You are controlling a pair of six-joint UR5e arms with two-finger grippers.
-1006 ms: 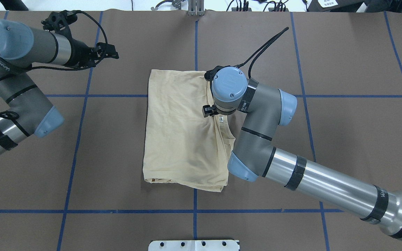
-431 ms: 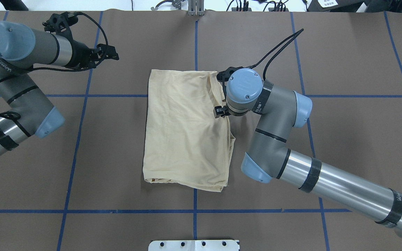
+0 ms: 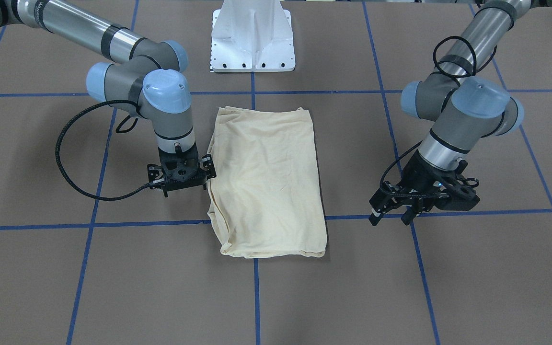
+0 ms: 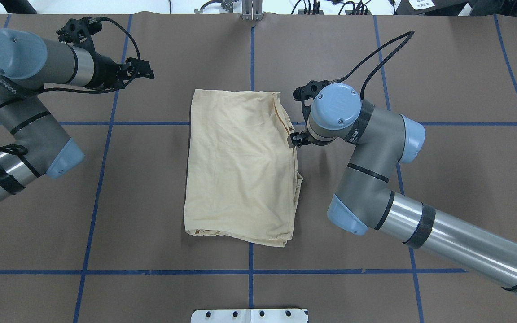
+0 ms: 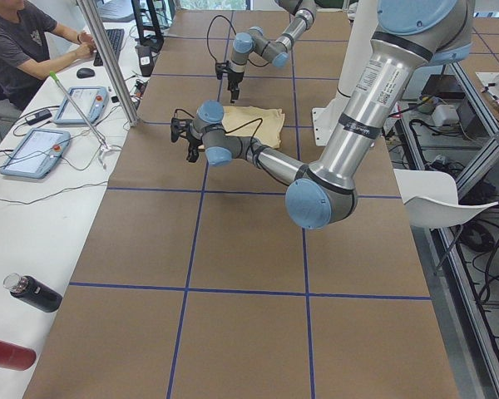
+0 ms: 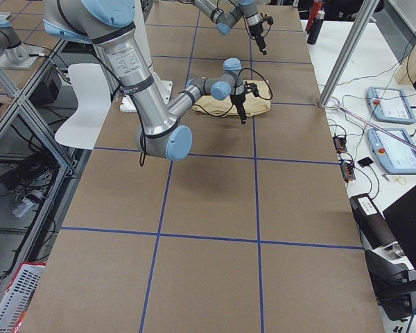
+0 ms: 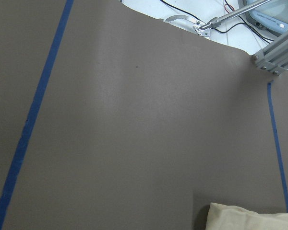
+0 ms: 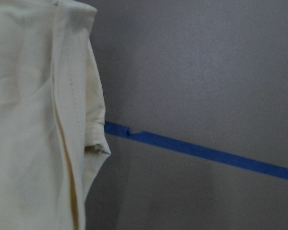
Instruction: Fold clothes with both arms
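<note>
The cream-yellow T-shirt (image 4: 240,166) lies folded into a tall rectangle at the table's middle, print and label hidden. It also shows in the front view (image 3: 266,182), at the bottom of the left wrist view (image 7: 249,218) and on the left of the right wrist view (image 8: 33,120). My right gripper (image 4: 292,140) points down at the shirt's right edge (image 3: 206,165), looks open and holds nothing. My left gripper (image 4: 146,72) hangs open and empty over bare table (image 3: 390,218), far left of the shirt.
The white pedestal base (image 3: 253,38) stands at the robot's side of the table. Blue tape lines (image 4: 101,179) grid the brown table. In the exterior left view an operator (image 5: 25,50), tablets and bottles (image 5: 33,293) are on a side bench beyond a metal post (image 5: 108,58).
My right arm has moved to the right, from over the shirt to just off its right edge. The shirt has stayed flat. My left arm has barely moved.
</note>
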